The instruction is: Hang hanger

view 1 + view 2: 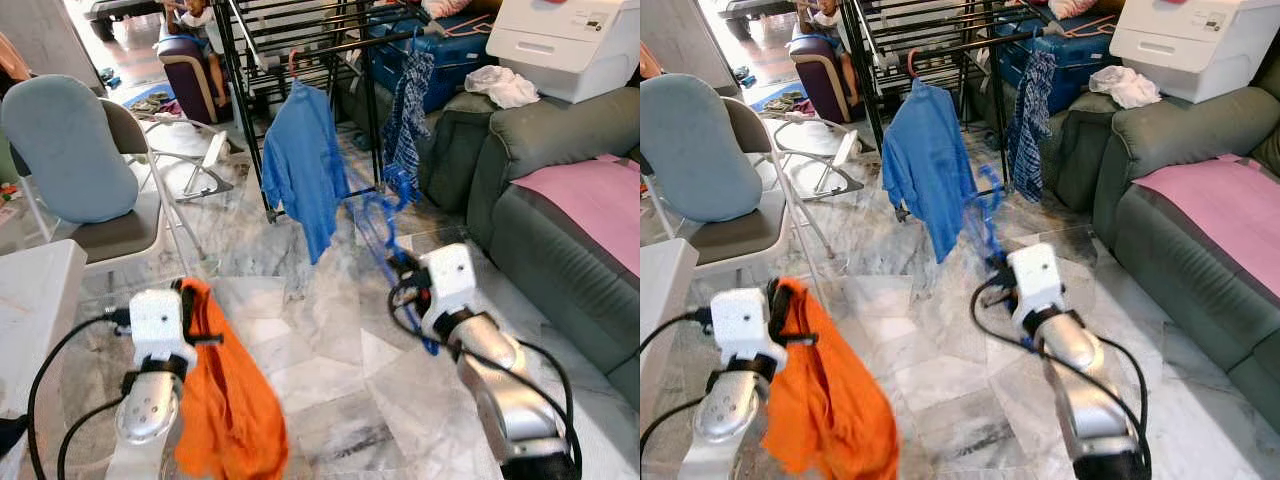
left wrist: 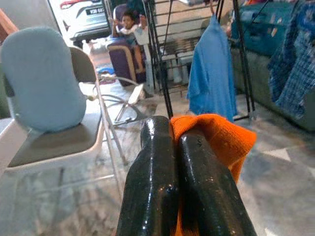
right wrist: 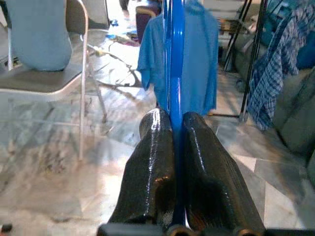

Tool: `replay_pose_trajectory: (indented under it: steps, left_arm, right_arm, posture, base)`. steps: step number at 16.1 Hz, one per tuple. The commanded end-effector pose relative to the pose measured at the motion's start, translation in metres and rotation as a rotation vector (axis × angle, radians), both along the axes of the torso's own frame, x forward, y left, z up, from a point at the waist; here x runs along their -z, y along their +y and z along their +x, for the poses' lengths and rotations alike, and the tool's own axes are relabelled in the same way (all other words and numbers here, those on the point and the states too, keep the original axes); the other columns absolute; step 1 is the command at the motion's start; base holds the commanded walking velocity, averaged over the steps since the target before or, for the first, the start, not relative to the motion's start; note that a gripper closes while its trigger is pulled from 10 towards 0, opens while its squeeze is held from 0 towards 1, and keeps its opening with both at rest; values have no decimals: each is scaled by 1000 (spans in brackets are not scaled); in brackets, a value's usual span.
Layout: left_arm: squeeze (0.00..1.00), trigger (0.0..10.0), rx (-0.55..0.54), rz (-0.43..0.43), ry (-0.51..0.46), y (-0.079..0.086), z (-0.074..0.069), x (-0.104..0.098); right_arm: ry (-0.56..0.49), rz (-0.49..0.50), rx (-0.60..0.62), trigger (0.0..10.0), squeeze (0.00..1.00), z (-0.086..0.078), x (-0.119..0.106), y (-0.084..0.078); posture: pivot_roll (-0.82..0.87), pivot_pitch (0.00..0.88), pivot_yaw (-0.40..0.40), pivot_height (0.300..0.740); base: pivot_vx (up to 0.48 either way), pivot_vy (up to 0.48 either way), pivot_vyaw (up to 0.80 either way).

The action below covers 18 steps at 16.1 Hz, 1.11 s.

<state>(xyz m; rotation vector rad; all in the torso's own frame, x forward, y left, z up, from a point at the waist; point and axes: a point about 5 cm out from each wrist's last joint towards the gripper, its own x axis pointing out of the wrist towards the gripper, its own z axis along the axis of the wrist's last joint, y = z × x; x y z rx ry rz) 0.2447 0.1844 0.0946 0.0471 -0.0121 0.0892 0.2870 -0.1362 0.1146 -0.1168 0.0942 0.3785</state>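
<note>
Right gripper (image 3: 178, 129) pinching blue hanger (image 3: 173, 54), left gripper (image 2: 174, 142) clamping orange cloth (image 1: 225, 395).

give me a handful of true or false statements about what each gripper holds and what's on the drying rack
1. The right gripper is shut on a blue hanger. True.
2. The left gripper holds a green towel. False: its jaws are shut on an orange garment.
3. A blue shirt hangs on the drying rack. True.
4. The orange garment is already on the blue hanger. False: each is in a different gripper, apart.
5. The folding chair lies tipped over. False: it stands upright on the robot's left.
</note>
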Motion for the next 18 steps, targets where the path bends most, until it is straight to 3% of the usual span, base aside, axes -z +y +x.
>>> replay_pose_trajectory:
  steps: [1,3,5,7,12,14,18]
  left_arm:
    - [0,10000,-24,-20,-6,1,-1,-4]
    - [0,10000,-10,-17,23,-4,-1,0]
    - [0,10000,5,18,108,-14,12,9]
    - [0,10000,-2,57,151,-15,22,11]
    - [0,10000,-36,48,251,-11,33,16]
    - [0,10000,-58,-12,297,-10,32,20]
    - [0,10000,-79,-31,302,-8,33,20]
  right_arm:
    - [22,3,-41,10000,0,-6,0,0]
    - [55,-14,-105,10000,0,-11,3,3]
    - [119,-87,-325,10000,0,-24,3,7]
    - [136,-144,-454,10000,0,-33,-1,3]
    - [208,-201,-594,10000,0,-47,-7,-15]
    - [226,-215,-626,10000,0,-49,-8,-19]
    - [308,-215,-751,10000,0,-61,-9,-26]
  posture:
    - [-115,0,89,740]
    - [-117,0,92,740]
    - [-121,0,102,740]
    - [-128,0,112,740]
    - [-128,0,136,740]
    - [-128,0,137,740]
    - [-122,0,130,740]
  base:
    - [0,0,0]
    - [0,0,0]
    - [0,0,0]
    - [0,0,0]
    - [0,0,0]
    - [0,0,0]
    - [0,0,0]
